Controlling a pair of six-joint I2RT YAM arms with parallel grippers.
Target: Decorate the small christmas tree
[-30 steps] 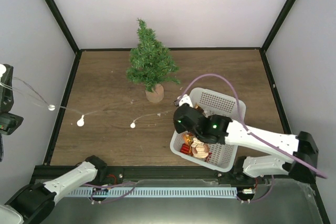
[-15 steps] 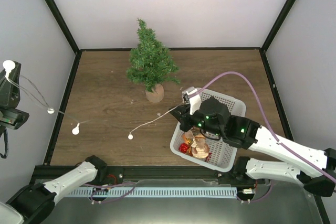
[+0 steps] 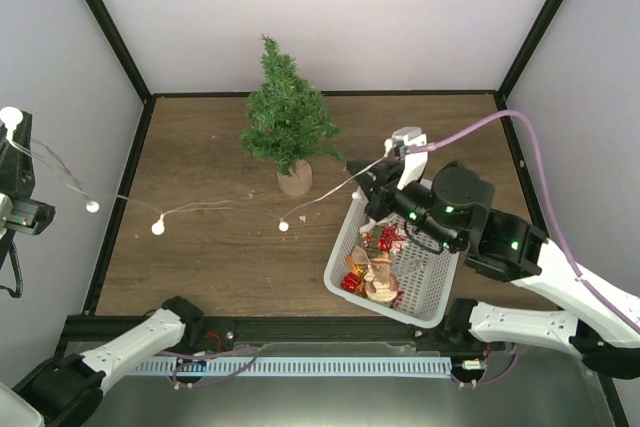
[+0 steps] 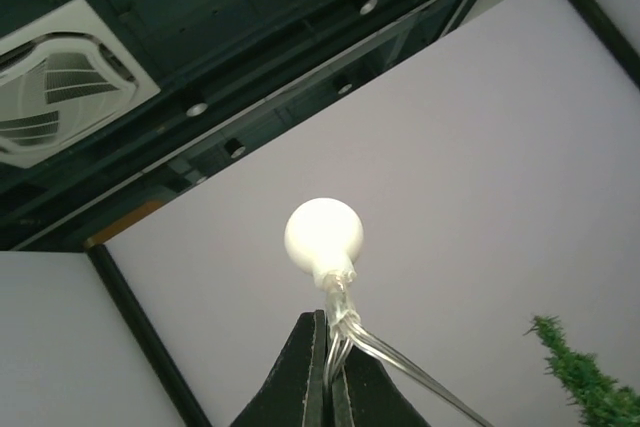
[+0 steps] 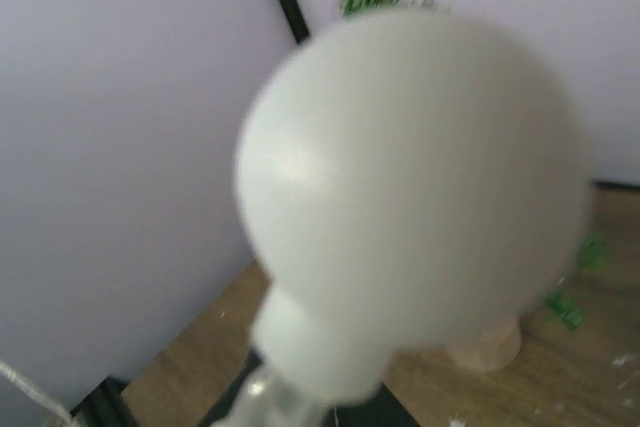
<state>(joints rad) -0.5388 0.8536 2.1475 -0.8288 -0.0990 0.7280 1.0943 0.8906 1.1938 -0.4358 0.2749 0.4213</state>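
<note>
Brown table (image 3: 200,147), the small christmas tree (image 3: 287,122) near its far edge; left gripper (image 4: 326,332) pinches the light string (image 3: 157,228), right gripper (image 3: 400,145) apparently clamps its other end.

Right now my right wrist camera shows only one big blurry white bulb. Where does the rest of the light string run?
Observer: The light string runs from your right end effector, low across the table, up to the left end effector, raised at far left.
Operator: Is the left one gripping it?
Observer: Yes, its fingers are shut on the string just under the end bulb.
Operator: Any of it on the tree?
Observer: No. The tree is bare; the nearest bulb is just in front of its base.
</note>
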